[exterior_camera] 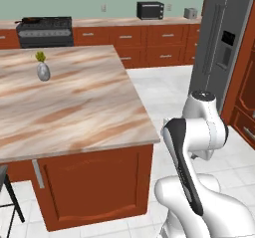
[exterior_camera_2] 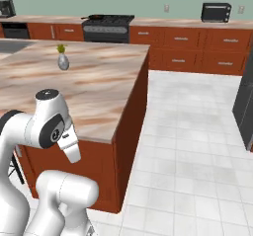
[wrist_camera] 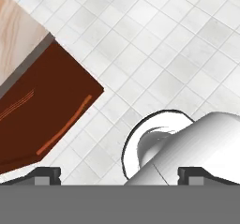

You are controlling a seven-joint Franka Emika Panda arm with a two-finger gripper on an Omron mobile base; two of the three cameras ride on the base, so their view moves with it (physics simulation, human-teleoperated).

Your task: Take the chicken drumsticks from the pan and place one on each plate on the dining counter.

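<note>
gripper (wrist_camera: 119, 174): spread wide, nothing between the finger tips; it points down at the pale tiled floor beside the island's corner.
pan (exterior_camera: 31, 20): far across the kitchen on the black stove (exterior_camera: 45, 31) against the back wall; a dark, shallow shape with its short handle toward the left in the left base view.
chicken drumsticks: too small and distant to make out; by my judgement they are in the pan.
key relation: the pan lies well ahead of the arm and to the left, on the far side of the dining counter (exterior_camera: 74, 97); the gripper is low and well apart from it, so the coming move looks like a drive round the island and not a reach.
long axis: the drumsticks' lie cannot be told from here.
plates: none visible on the stretch of counter in sight.
dining counter: beige marble top with reddish-brown veins, smooth and flat, square-cornered; red-brown wood base with a long bar handle (exterior_camera: 38, 173).
vase (exterior_camera: 43, 71): small, grey, rounded, holding a yellow-green sprig; it stands upright on the marble, well apart from the near edge.
toaster oven (exterior_camera: 150, 10): dark and boxy, on the wall counter to the right of the stove.
fridge (exterior_camera: 219, 48): tall, grey steel, at the right.
</note>
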